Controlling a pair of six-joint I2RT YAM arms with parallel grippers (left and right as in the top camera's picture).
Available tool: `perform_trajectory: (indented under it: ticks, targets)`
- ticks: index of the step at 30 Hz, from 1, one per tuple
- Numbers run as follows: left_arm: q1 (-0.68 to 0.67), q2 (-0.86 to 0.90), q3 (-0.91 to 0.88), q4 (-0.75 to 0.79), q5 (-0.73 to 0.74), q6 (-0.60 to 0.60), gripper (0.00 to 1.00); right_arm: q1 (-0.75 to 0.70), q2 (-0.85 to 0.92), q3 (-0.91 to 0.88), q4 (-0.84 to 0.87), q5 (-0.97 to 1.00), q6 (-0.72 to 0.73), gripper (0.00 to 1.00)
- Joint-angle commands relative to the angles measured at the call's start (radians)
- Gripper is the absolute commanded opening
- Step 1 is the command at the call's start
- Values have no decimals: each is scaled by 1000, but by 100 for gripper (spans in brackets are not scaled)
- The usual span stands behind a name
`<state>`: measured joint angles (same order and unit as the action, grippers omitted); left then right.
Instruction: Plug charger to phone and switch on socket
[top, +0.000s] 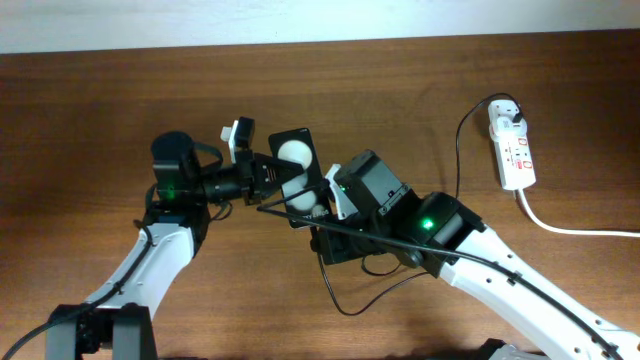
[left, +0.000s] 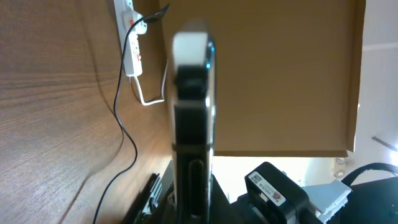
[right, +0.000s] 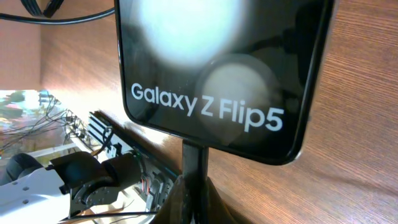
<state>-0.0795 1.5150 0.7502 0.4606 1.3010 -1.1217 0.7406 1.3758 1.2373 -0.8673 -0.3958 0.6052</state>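
My left gripper is shut on the black phone and holds it above the table, its two white round patches facing up. In the left wrist view the phone stands edge-on in my jaws. My right gripper is shut on the charger plug, whose tip meets the phone's lettered end; how deep it sits is hidden. The thin black cable runs to the white adapter in the white socket strip at the far right.
The strip's thick white cord trails off to the right edge. The black cable loops on the table under my right arm. The strip and the cable also show in the left wrist view. Bare wood lies at the left and back.
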Motion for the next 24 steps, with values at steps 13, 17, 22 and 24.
perform_trajectory:
  ticks: [13,17,22,24]
  targets:
    - [-69,0,6,-10,23,223,0,-217,-199,14,-265,94,-51,27]
    - [-72,0,6,-139,-261,317,0,-301,-223,14,-320,102,-51,57]
    - [-137,0,8,-269,-503,420,0,-303,-221,14,-360,184,-50,78]
    - [-158,2,28,-271,-517,448,0,-303,-219,13,-360,195,-50,98]
